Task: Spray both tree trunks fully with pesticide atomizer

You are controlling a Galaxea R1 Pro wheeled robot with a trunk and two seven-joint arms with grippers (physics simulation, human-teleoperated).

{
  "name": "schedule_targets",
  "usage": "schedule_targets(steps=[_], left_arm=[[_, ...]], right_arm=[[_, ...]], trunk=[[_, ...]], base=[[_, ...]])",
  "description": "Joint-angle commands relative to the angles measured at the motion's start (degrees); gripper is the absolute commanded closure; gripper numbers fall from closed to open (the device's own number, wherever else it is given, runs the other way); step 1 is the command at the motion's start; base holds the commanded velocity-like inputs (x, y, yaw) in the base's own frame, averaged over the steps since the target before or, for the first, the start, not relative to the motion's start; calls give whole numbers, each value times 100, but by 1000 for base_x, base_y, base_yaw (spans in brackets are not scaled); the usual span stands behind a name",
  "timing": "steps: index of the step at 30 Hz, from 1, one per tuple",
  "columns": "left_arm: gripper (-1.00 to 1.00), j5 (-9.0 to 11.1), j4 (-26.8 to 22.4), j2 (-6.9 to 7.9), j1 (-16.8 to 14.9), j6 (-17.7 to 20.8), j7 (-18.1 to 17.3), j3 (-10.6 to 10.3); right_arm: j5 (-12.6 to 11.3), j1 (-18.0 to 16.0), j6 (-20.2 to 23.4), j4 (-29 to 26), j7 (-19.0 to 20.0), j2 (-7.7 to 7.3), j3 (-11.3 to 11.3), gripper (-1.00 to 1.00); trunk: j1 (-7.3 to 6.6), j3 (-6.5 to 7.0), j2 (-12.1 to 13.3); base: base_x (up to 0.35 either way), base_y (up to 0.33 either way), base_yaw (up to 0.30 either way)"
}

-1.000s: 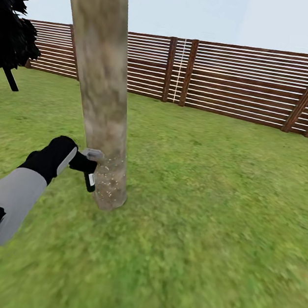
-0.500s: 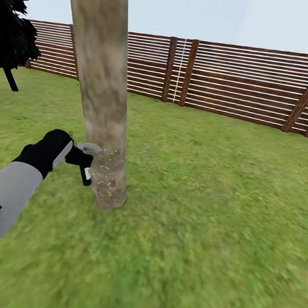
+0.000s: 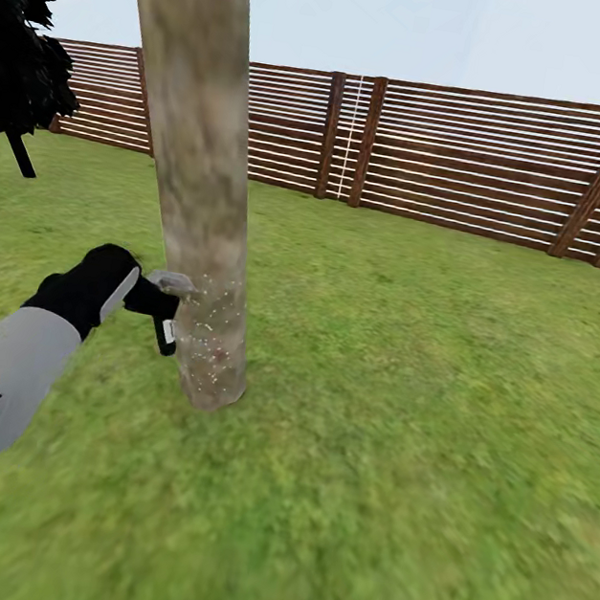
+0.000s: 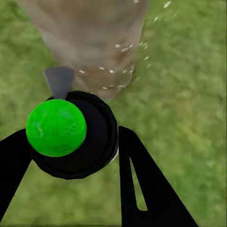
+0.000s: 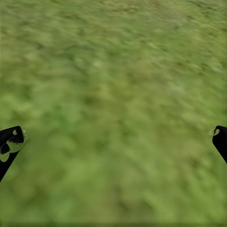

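Pesticide atomizer [image 4: 71, 135] between left gripper [image 4: 71, 156] jaws (nozzle toward tree trunk [image 3: 197, 187])

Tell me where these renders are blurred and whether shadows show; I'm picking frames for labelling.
Head view: fence and tree trunk sharp, near lawn smeared, no cast shadows, flat light. Left wrist view: spray bottle crisp, trunk and grass soft, specks legible. Right wrist view: grass blurred throughout, fingertips sharp.
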Motion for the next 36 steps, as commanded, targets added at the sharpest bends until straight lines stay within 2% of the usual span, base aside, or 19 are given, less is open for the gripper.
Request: schedule_targets(steps=[1, 3, 6, 11, 14, 27, 28, 30, 36], left_arm=[[100, 56, 7, 70, 11, 4, -2, 3], [100, 56, 21, 140, 36, 0, -2, 10], [100, 51, 20, 139, 76, -2, -3, -33], [100, 46, 16, 89, 745, -24, -3, -23], [100, 48, 15, 78, 1017, -36, -3, -20], [100, 63, -22, 113, 1046, -44, -3, -6], [100, 68, 4, 112, 1080, -71, -3, -10], [100, 66, 3, 85, 1340, -103, -3, -12], [100, 66, 20, 63, 1705, -124, 53, -12]], right_arm=[[-1, 0, 0, 0, 2, 0, 0, -100], [0, 0, 0, 0, 4, 0, 0, -100], [4, 0, 0, 0, 1, 0, 0, -100], [5, 0, 0, 0, 3, 3, 0, -100], [5, 0, 0, 0, 5, 7, 0, -100], [5, 0, 0, 0, 4, 5, 0, -100], [5, 0, 0, 0, 3, 7, 0, -100], [5, 0, 0, 0, 4, 8, 0, -100], [5, 0, 0, 0, 5, 9, 0, -100]], trunk=[[0, 0, 0], [0, 0, 0], [0, 0, 0], [0, 0, 0], [0, 0, 0], [0, 0, 0], [0, 0, 0], [0, 0, 0], [0, 0, 0]], base=[[0, 0, 0], [0, 0, 0], [0, 0, 0], [0, 0, 0], [0, 0, 0], [87, 17, 0], [0, 0, 0], [0, 0, 0], [0, 0, 0]])
